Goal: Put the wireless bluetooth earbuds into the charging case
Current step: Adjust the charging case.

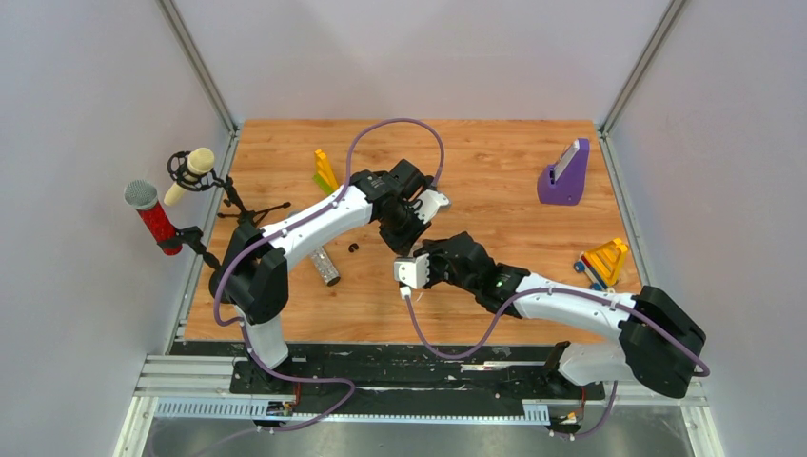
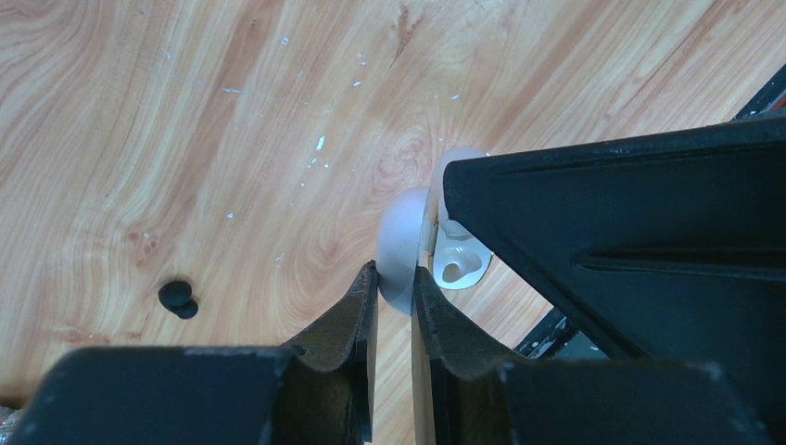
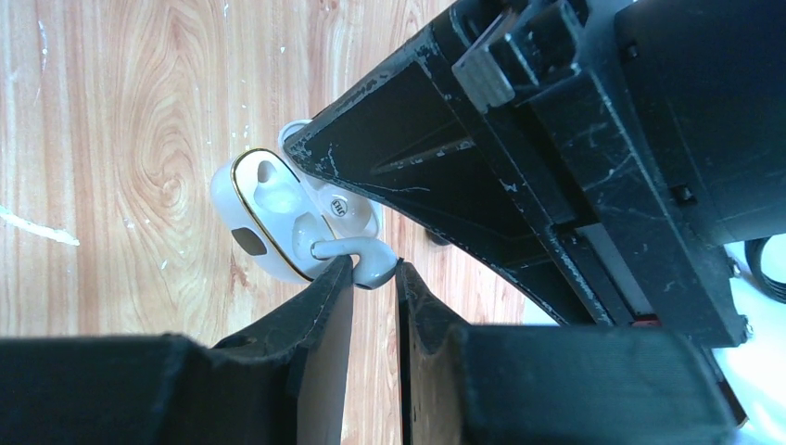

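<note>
Currently left claw [image 2: 396, 283] clamps the open case [image 3: 278, 209] steady so right claw [image 3: 375, 278], pinching a white earbud [image 3: 348, 247], can line it up with its slot.

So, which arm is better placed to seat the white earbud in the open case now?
Right. The right gripper pinches the white earbud at the rim of the open charging case, beside a free socket. The left gripper is shut on the case's shell, so it should probably only steady it.
</note>
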